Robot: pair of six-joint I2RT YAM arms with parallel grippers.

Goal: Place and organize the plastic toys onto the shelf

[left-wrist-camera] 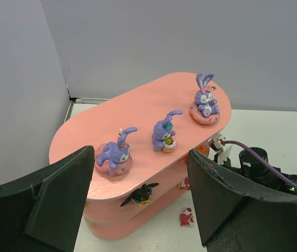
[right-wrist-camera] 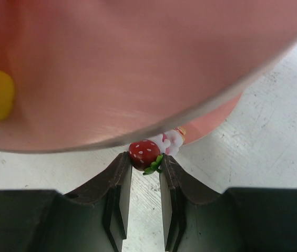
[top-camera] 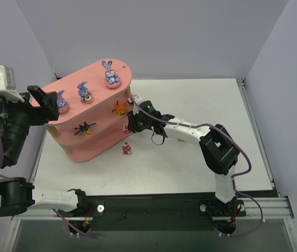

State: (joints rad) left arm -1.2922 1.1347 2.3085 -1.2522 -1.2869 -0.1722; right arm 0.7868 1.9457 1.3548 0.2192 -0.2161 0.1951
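Top view: three bunnies [top-camera: 84,92] stand on the shelf's [top-camera: 93,144] top board. An orange toy [top-camera: 119,108] and a spiky toy [top-camera: 85,128] are on the middle board. A red toy [top-camera: 127,149] lies on the table [top-camera: 190,163] near it.

Left wrist: the left gripper [left-wrist-camera: 140,153] gapes empty, left of the shelf.

Right wrist: the right gripper [right-wrist-camera: 144,169] pinches a strawberry toy [right-wrist-camera: 144,152] under a board's edge.

Robot lab cell, plain partition walls [top-camera: 164,31], white table [top-camera: 190,163], aluminium rail [top-camera: 266,209]
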